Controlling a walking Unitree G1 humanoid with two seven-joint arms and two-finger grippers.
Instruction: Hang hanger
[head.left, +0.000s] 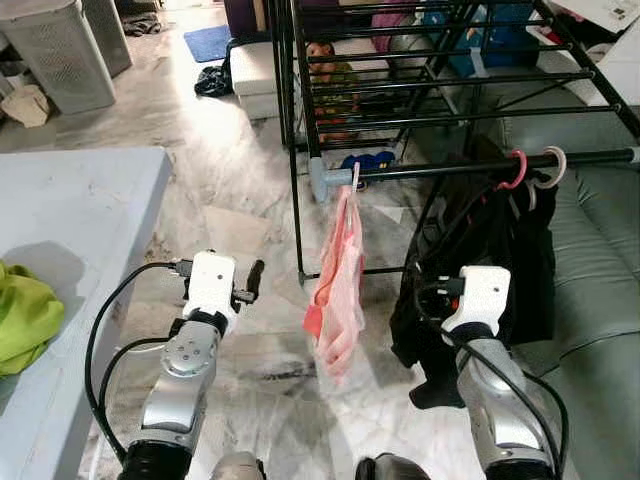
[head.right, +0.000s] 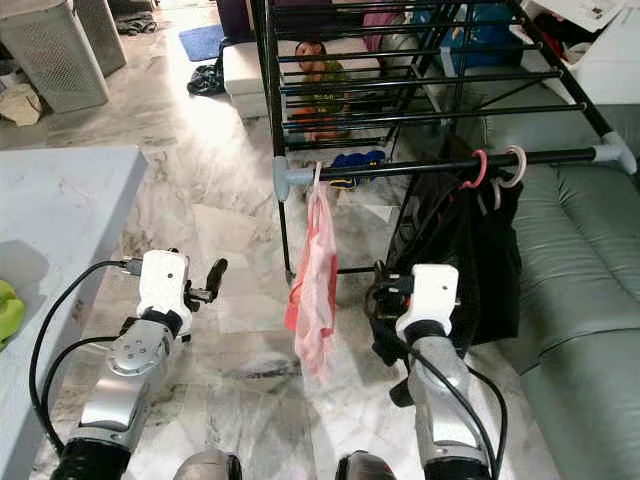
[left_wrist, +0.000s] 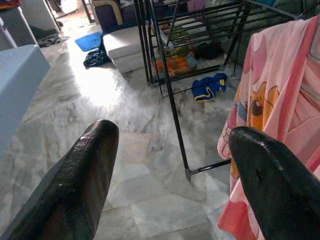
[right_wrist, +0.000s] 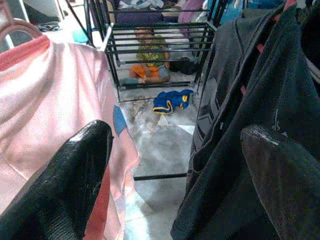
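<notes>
Pale marble floor (head.left: 250, 200) with grey veining, bright glare patch mid-room. Light blue-grey table (head.left: 70, 230) at left, green cloth (head.left: 22, 315) on its edge. Grey perforated laundry bin (head.left: 65, 50) far left, blue mat (head.left: 208, 42) beyond. Dark clothes heap (head.left: 213, 80) beside a white low block (head.left: 255, 72). Grey-green sofa (head.left: 600, 300) at right. Blue-and-yellow bundle (left_wrist: 209, 86) on floor under black metal shelving (head.left: 400, 70).

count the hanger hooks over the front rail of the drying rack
3. A white hook near the rail's left end carries the pink garment. A pink hook and a white hook sit side by side near the right end, above the black clothes. Others may be hidden.
</notes>
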